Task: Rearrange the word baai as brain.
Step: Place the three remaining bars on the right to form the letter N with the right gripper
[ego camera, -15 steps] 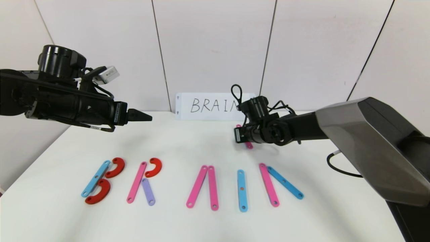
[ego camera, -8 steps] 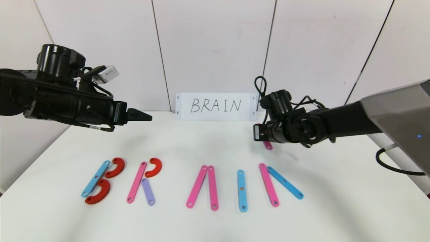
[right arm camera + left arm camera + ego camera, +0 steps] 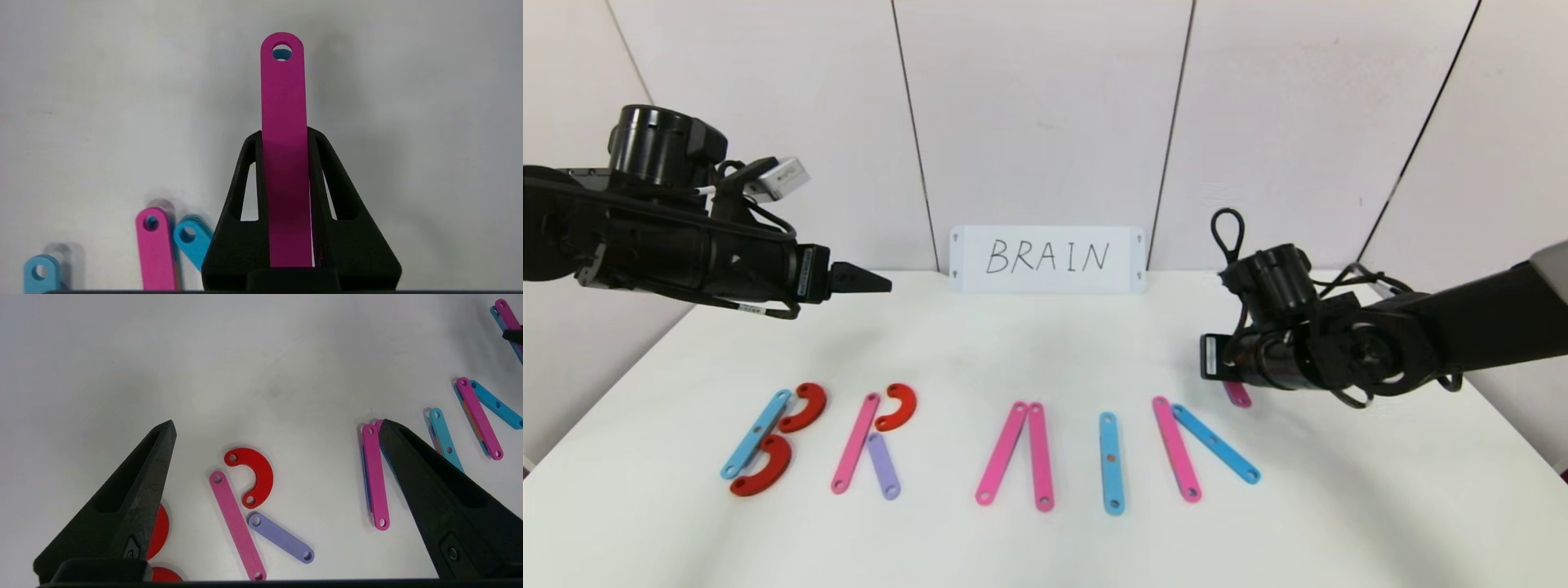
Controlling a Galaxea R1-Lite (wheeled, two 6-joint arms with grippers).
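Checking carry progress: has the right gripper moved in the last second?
Yes. The right gripper, shut on a pink bar, moved rightward, from the BRAIN sign toward the unfinished N.

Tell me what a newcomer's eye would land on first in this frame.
Probably the row of coloured plastic letters along the table's near side, spelling BRAI plus an N lacking its last stroke. Next, the right gripper, shut on a pink bar and raised above the table beside that unfinished N. The handwritten BRAIN card stands against the back wall, and the left gripper hangs open over the left side.
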